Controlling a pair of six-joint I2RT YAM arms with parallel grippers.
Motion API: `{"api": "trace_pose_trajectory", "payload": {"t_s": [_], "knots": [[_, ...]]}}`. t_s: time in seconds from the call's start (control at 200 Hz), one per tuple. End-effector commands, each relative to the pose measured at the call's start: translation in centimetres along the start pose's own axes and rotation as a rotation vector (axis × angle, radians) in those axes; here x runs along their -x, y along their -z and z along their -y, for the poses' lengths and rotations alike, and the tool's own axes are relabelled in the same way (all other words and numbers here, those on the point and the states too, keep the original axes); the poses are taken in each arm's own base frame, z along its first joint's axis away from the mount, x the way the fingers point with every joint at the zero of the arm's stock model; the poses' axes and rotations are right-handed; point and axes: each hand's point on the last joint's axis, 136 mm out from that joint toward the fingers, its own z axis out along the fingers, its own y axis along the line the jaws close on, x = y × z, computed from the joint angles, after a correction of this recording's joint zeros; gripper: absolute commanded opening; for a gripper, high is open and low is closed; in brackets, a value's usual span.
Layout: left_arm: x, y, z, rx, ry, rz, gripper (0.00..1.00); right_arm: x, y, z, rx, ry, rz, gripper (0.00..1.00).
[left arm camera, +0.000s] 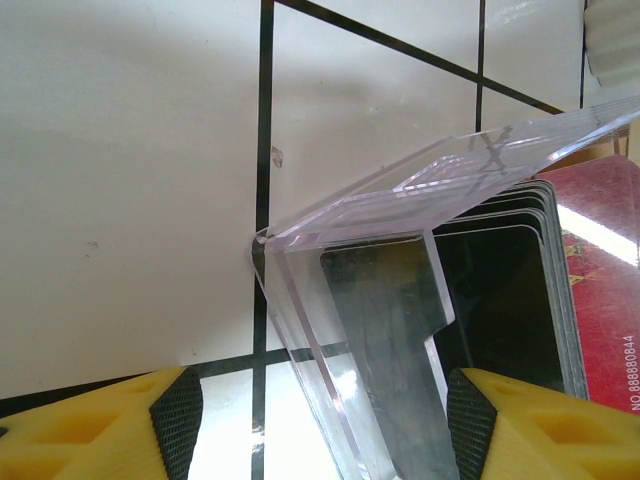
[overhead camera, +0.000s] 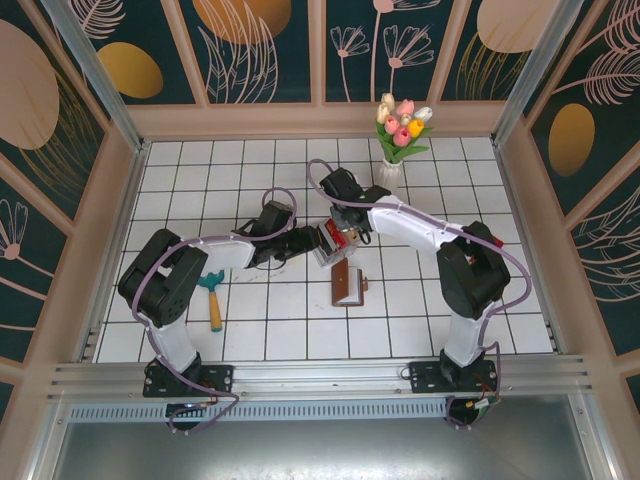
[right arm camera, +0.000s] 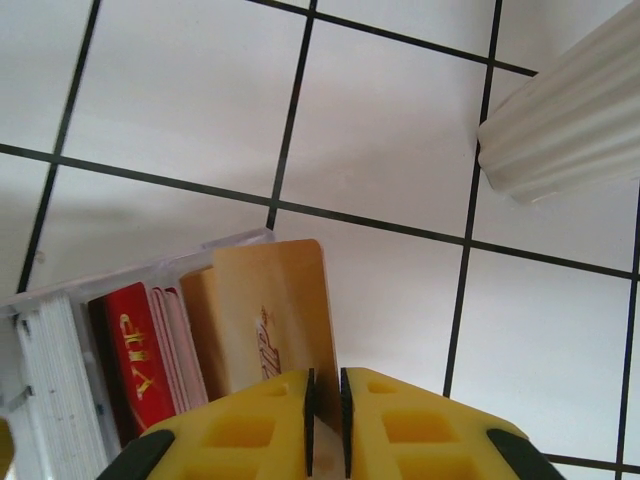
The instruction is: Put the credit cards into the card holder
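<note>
White tiled bench [overhead camera: 250, 330], walls on three sides, free tiles all round the middle. Clear box [overhead camera: 324, 245] sits mid-bench with cards [right arm camera: 135, 360] standing in it. Left pincer [overhead camera: 303, 243] is wide and straddles the box. One pad [left arm camera: 180, 425] is off the box wall, can't tell on the other side. Right pincer [right arm camera: 327, 395] is narrow, closing on a tan card [right arm camera: 270, 320] at its upper edge. Wallet [overhead camera: 347, 285] lies near the box on the arm-base side, not touching it. Vase [overhead camera: 390, 172] stands close behind. Wooden-handled toy [overhead camera: 213, 295] is well off left.
</note>
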Motion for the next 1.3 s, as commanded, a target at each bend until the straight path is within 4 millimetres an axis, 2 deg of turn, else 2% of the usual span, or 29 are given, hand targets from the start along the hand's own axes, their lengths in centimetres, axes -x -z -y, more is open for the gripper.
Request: {"api": "trace_pose_trajectory", "payload": {"t_s": [0.0,0.155,0.28,0.295,0.33,0.45,0.565,0.691,0.821,0.926,1.026,1.051,1.081,1.296], "knots": [[-0.2,0.1,-0.6,0.029,-0.020,-0.011,0.69,1.4,3.5,-0.5,0.067,-0.027,0.035,0.16],[0.4,1.2,0.6,0.005,-0.041,0.011,0.71,1.9,6.1,-1.6,0.190,-0.120,0.056,0.13],[0.7,2.2,1.6,-0.021,-0.059,0.018,0.72,2.3,8.1,-1.7,0.243,-0.217,0.081,0.08],[1.1,3.0,2.3,-0.040,-0.066,0.036,0.73,2.2,8.2,-1.6,0.243,-0.224,0.083,0.07],[1.2,3.6,2.6,-0.048,-0.069,0.045,0.73,2.3,8.9,-1.4,0.244,-0.256,0.095,0.06],[1.1,5.6,3.3,-0.065,-0.081,0.068,0.75,1.2,10.9,0.5,0.213,-0.379,0.141,0.05],[-0.3,7.0,3.9,-0.080,-0.094,0.062,0.77,-1.3,12.4,1.9,0.251,-0.501,0.174,0.05],[-2.8,7.4,4.3,-0.066,-0.118,0.023,0.80,-5.2,11.8,2.3,0.293,-0.592,0.135,0.05],[-5.2,7.3,4.9,-0.071,-0.132,-0.024,0.81,-7.6,11.0,1.9,0.306,-0.625,0.090,0.04],[-5.9,7.2,4.6,-0.061,-0.127,-0.030,0.81,-7.5,11.1,1.9,0.289,-0.639,0.091,0.04],[-5.4,7.5,4.4,-0.043,-0.128,-0.006,0.82,-7.4,10.9,3.0,0.168,-0.689,0.077,0.04],[-5.3,7.5,4.4,-0.038,-0.128,-0.002,0.82,-7.5,10.9,3.3,0.128,-0.706,0.071,0.00],[-5.2,7.5,4.4,-0.030,-0.128,0.002,0.82,-7.5,10.8,3.4,0.089,-0.717,0.068,0.00],[-4.8,7.6,3.9,-0.001,-0.121,0.023,0.82,-6.3,10.2,2.8,-0.041,-0.734,0.059,0.00]]}}
